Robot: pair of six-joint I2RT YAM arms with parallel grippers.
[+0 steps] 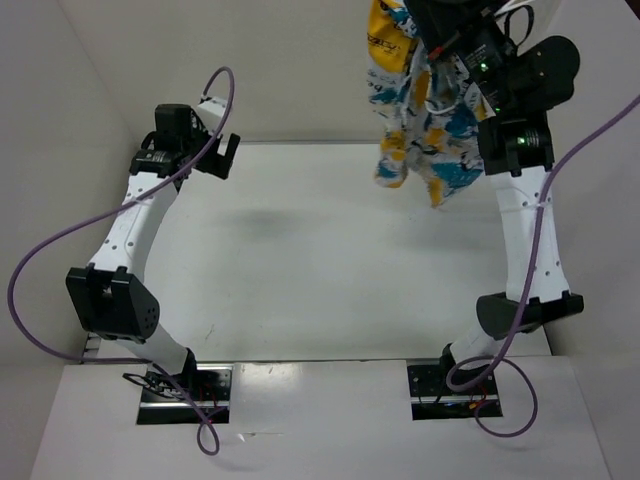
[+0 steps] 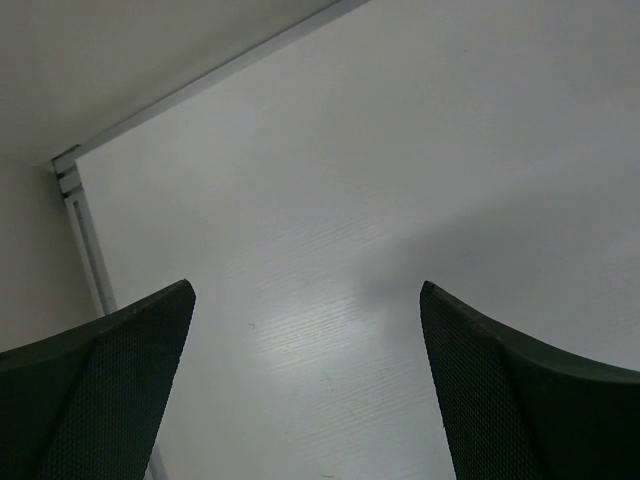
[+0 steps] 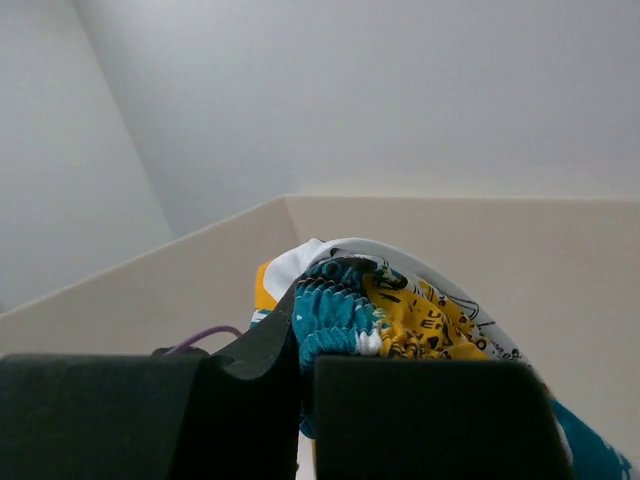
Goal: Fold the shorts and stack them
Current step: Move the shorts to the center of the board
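The right arm stood raised from its base at the near edge, its white links rising steeply and the black wrist reaching high above the far right corner of the flat white table point(image 1: 300, 270). Its right gripper point(image 1: 438, 48) was closed tight on a bunched edge of the soft white fabric shorts printed with yellow-orange, teal-blue and black patches point(image 1: 418, 125). In the right wrist view the two black fingers point(image 3: 250, 350) met with teal and yellow folds of the shorts point(image 3: 400, 310) pinched between them and bulging over the top. The shorts hung crumpled below that grip, in the air over the table's far right part; whether the lowest fold touched the surface could not be told.

The left arm was bent at the elbow and stretched toward the far left corner. Its left gripper point(image 1: 222, 155) was spread wide, the dark pads point(image 2: 130, 370) far apart over the bare table point(image 2: 400, 200) and holding nothing.
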